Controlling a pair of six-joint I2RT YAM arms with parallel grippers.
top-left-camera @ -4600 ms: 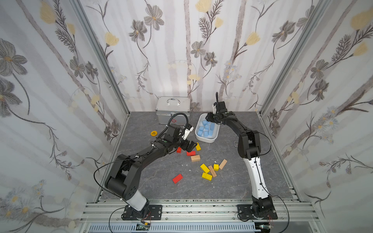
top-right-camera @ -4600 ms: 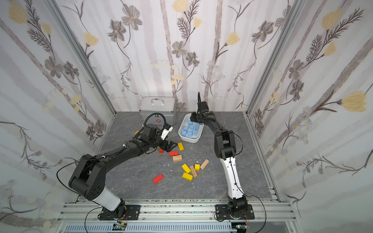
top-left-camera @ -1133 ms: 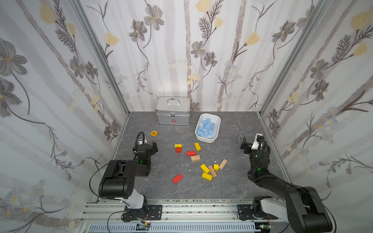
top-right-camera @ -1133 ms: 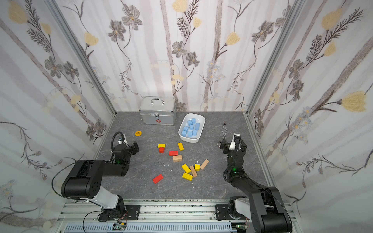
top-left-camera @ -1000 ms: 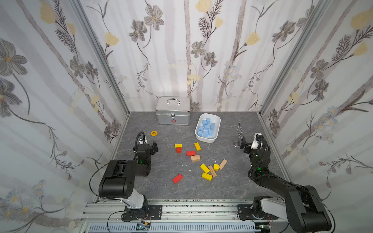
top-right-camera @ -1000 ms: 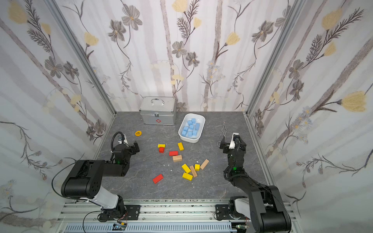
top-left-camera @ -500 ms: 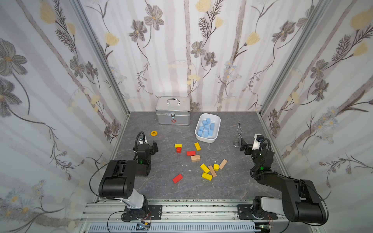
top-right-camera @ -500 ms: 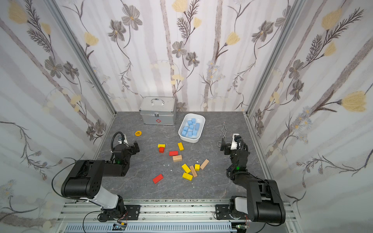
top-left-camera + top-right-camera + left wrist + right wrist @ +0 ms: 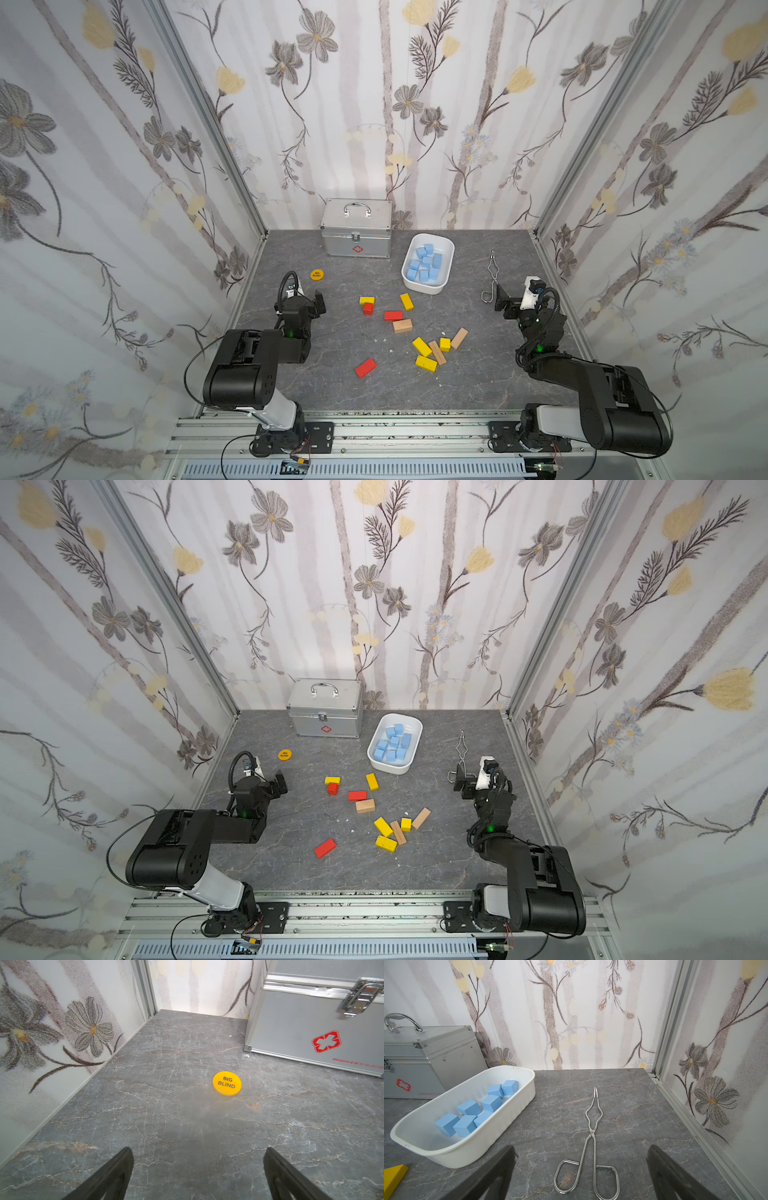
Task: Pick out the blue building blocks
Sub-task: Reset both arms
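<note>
While both arms sit folded low, the blue building blocks (image 9: 424, 264) lie heaped in the white tub (image 9: 428, 287), beside the metal case (image 9: 357, 232).
Left gripper (image 9: 197, 1150): fingers spread, empty, facing a yellow disc (image 9: 227, 1083).
Right gripper (image 9: 581, 1147): fingers spread, empty, facing steel tongs (image 9: 591, 1126).

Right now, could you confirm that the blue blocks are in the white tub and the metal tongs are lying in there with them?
Not quite: the metal tongs lie on the grey table beside the white tub, not in it, as the right wrist view shows. The blue blocks are in the tub.
</note>
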